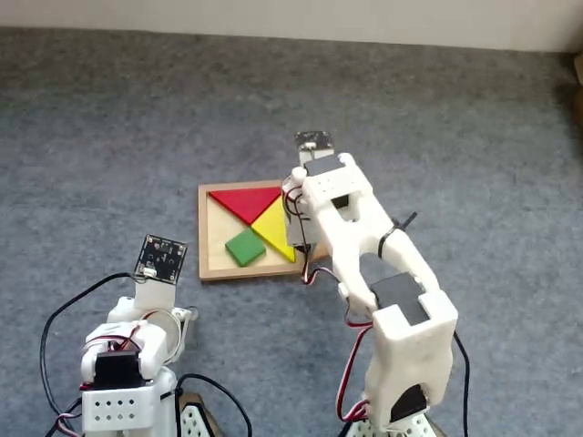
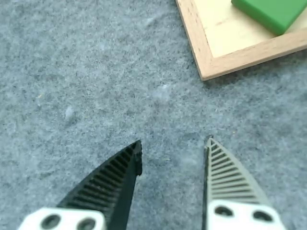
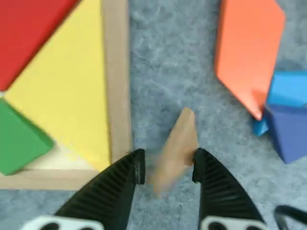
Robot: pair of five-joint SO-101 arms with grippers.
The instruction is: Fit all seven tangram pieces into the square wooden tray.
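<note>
Looking down from the high view: the tray (image 1: pixel 206 264) holds three pieces, a red triangle (image 1: pixel 244 202), a yellow triangle (image 1: pixel 276 228) and a green square (image 1: pixel 244 247); part of the floor is bare wood. The right arm (image 1: pixel 364 237) hangs over the tray's right edge. Left wrist view: the left gripper (image 2: pixel 172 148) hovers over grey carpet (image 2: pixel 86 72) near a tray corner, fingers apart, nothing between them. Right wrist view: the right gripper (image 3: pixel 168 160) sits just outside the tray rim, fingers part open around a tan piece (image 3: pixel 177 143), not pinching it. An orange piece (image 3: pixel 247 52), a blue piece (image 3: pixel 288 91) and a purple piece (image 3: pixel 290 134) lie on the carpet. Judged three placed, four left.
</note>
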